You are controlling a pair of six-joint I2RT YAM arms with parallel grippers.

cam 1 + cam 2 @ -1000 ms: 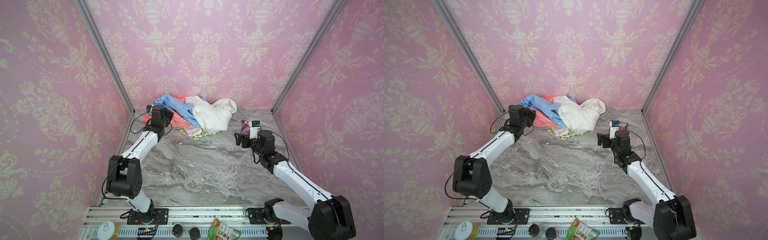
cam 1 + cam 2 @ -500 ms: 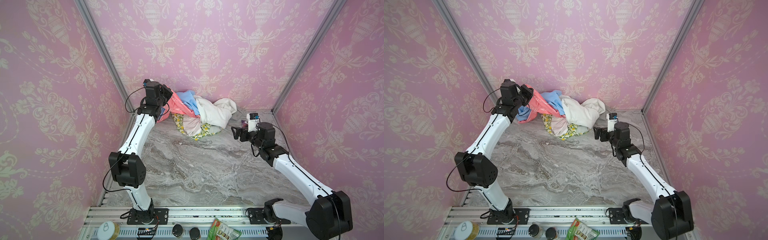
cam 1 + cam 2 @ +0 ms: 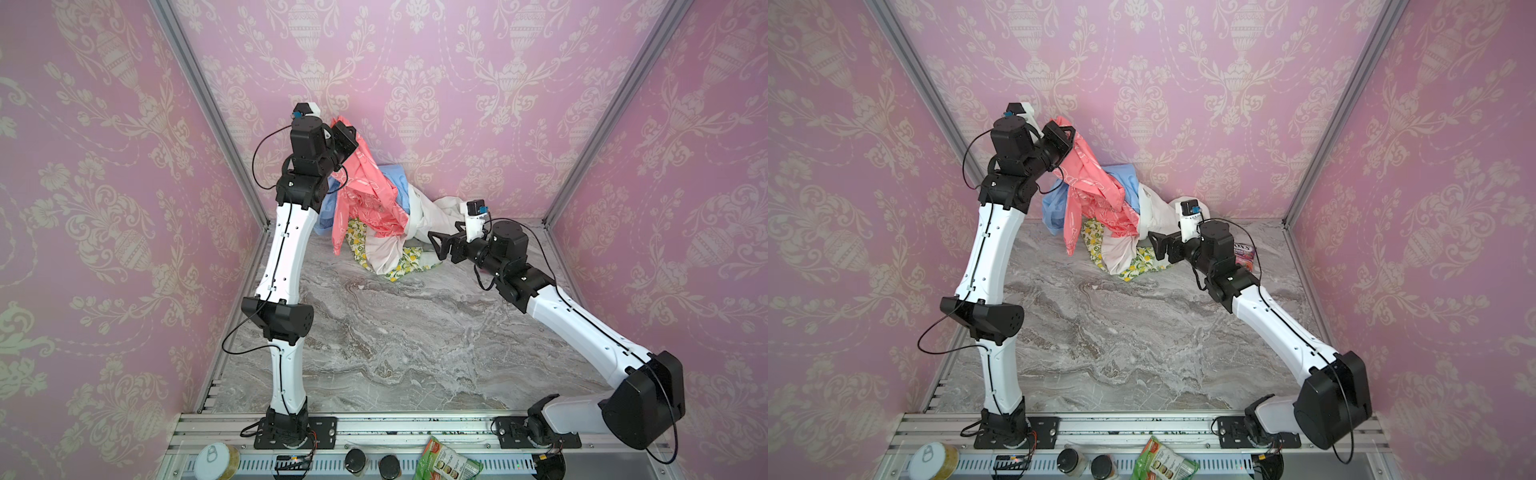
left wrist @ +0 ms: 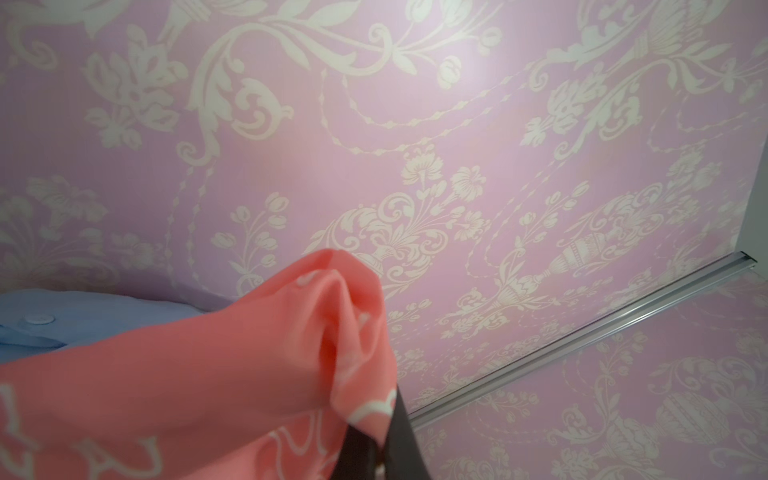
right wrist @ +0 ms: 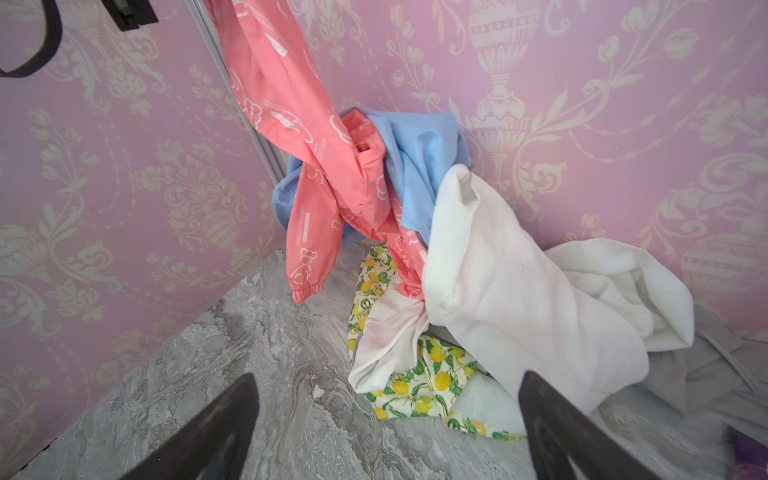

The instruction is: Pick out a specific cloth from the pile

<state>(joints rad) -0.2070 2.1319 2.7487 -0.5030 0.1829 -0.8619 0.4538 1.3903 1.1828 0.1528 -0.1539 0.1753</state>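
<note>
Top views overhead, right wrist close, share the pile (image 3: 386, 245).

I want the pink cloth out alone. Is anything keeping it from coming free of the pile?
Yes. The left gripper is shut on the coral-pink cloth, but the light blue cloth hangs behind its middle and the white cloth covers its lower end, so both may come along.
</note>
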